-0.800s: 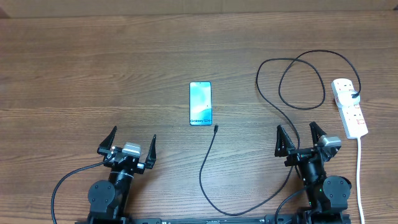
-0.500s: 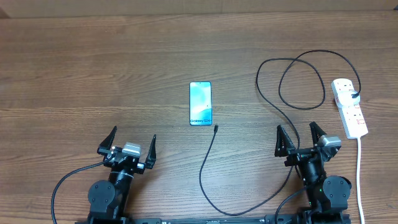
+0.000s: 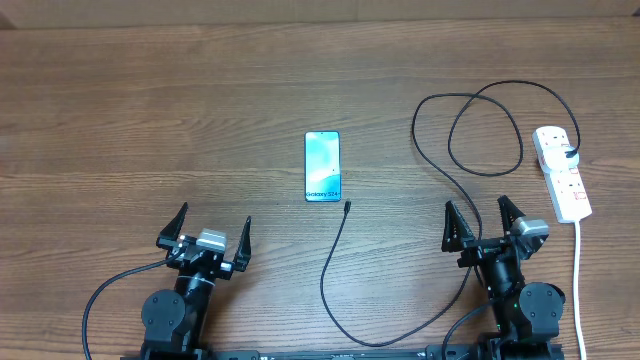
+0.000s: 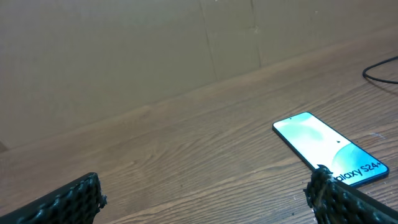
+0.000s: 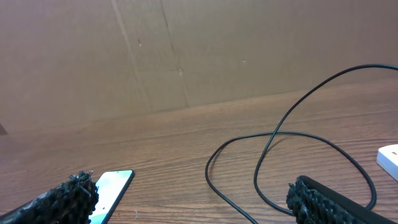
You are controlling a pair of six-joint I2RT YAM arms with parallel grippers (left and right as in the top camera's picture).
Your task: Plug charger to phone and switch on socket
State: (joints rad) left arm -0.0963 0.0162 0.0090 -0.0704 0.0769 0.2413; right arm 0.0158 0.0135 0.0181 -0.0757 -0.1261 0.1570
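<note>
The phone (image 3: 322, 166) lies flat mid-table with its light blue screen up; it also shows at the right of the left wrist view (image 4: 326, 148) and at the lower left of the right wrist view (image 5: 112, 190). The charger's black cable (image 3: 462, 185) loops from the white socket strip (image 3: 562, 173) round the table front, and its connector tip (image 3: 347, 205) rests just below the phone's right corner. The cable loops cross the right wrist view (image 5: 273, 134). My left gripper (image 3: 210, 226) and right gripper (image 3: 482, 214) both stand open near the front edge, holding nothing.
A brown cardboard wall (image 4: 124, 50) runs along the back of the wooden table (image 3: 150, 120). The strip's white lead (image 3: 578, 280) trails toward the front edge beside the right arm. A thin black wire (image 3: 105, 295) curls by the left arm's base.
</note>
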